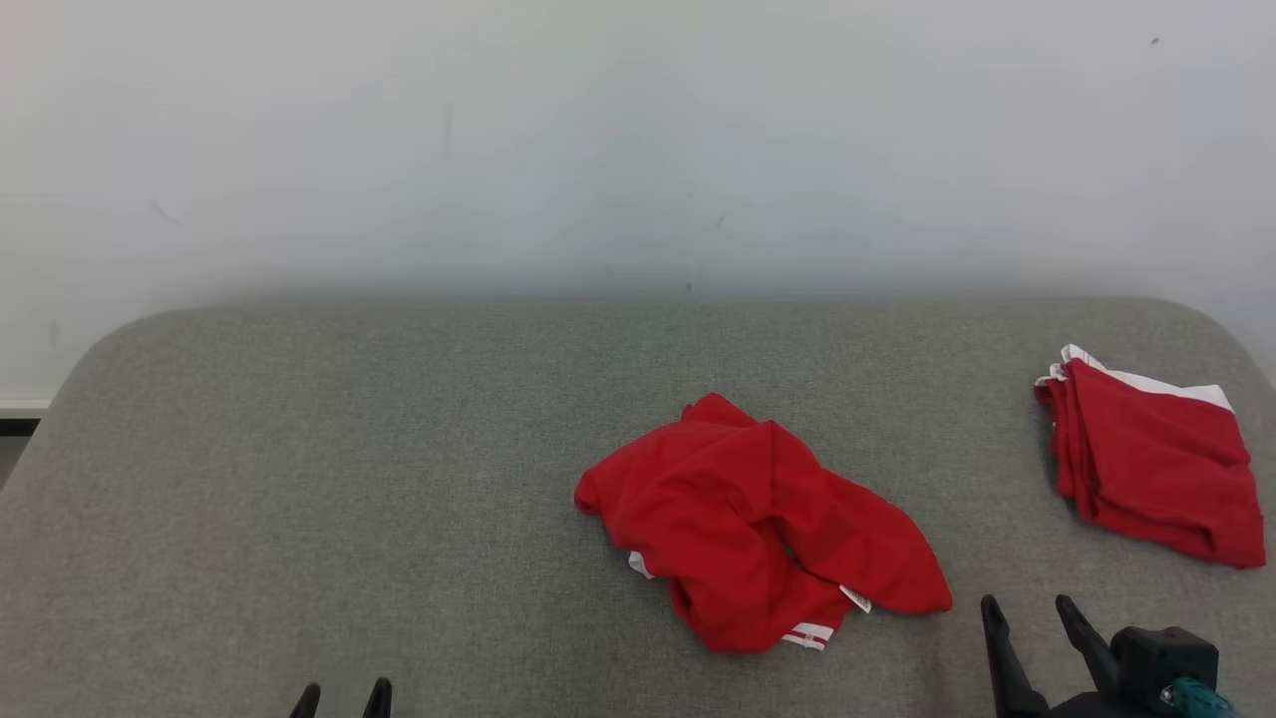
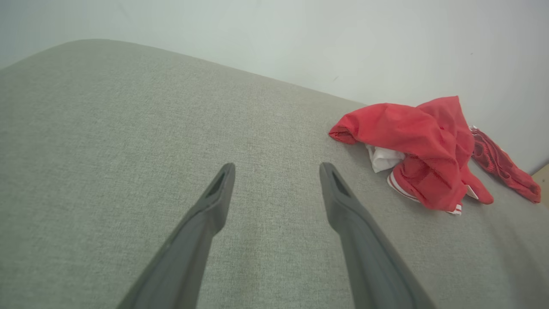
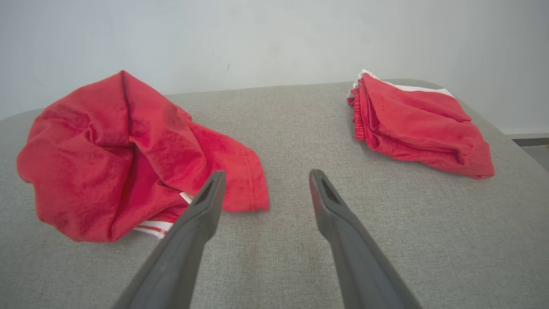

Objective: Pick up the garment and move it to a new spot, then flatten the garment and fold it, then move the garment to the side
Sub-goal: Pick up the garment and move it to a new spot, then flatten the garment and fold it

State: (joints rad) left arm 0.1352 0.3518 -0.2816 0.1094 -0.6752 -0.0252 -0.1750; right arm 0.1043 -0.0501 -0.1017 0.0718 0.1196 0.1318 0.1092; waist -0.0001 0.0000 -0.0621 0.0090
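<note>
**Crumpled garment to be pinched at a raised fold**

The pickup is judged best done if the grey worktop [image 1: 299, 499] cover is not snagged and a high fold of the crumpled red garment [image 1: 748, 519] is taken, so the whole bundle is lifted. That garment lies just ahead and left of the right tool [image 1: 1026, 603], and well to the right of the left tool [image 1: 345, 688]. A folded red garment [image 1: 1156, 469] lies ahead-right of the right tool. Both tools are spread wide, with nothing held.

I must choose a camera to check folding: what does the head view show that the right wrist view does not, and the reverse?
Head view adds: the open left gripper at the near edge of the grey padded surface. Right wrist view adds: the stitched hem of the crumpled red garment. Both: that garment, the folded red garment to its right, the open right gripper.
</note>
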